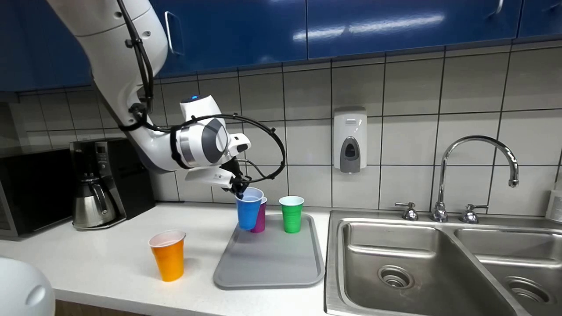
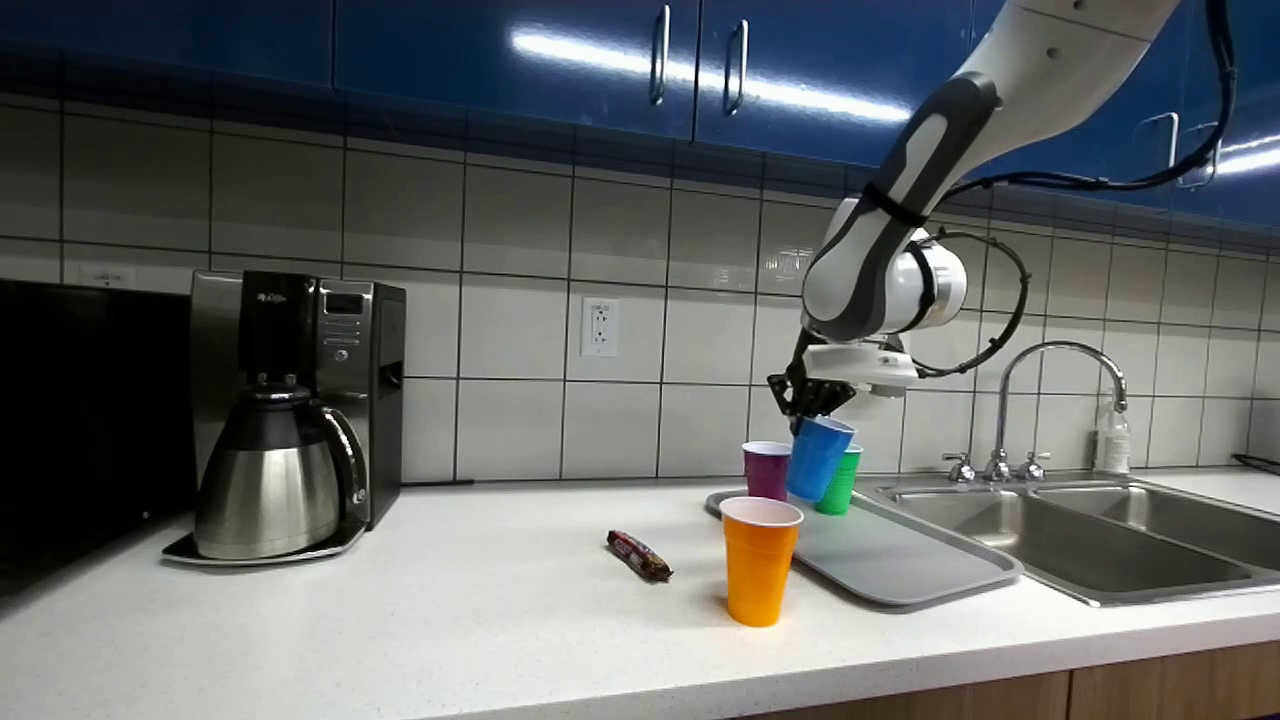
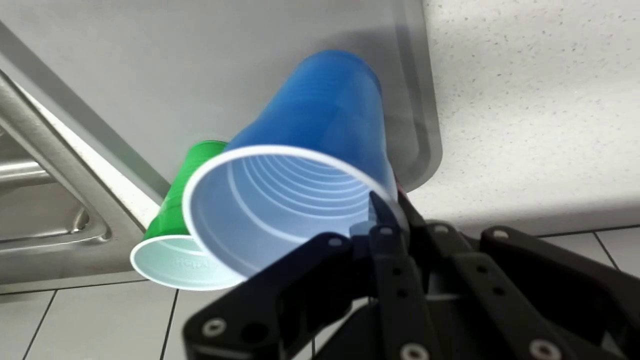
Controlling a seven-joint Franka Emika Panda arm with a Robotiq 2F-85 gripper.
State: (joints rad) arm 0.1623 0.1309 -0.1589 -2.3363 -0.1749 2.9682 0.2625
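Tilted, white-rimmed blue cup [image 3: 320,125]

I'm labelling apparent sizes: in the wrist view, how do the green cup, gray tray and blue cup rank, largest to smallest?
1. gray tray, cut by the frame
2. blue cup
3. green cup
The blue cup partly hides the green cup and looks nearer, so their true sizes are unsure.

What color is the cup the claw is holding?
The cup is blue outside, best seen in the wrist view.

Four cups [image 2: 818,462], one tray [image 1: 270,263], two basins [image 1: 364,272]
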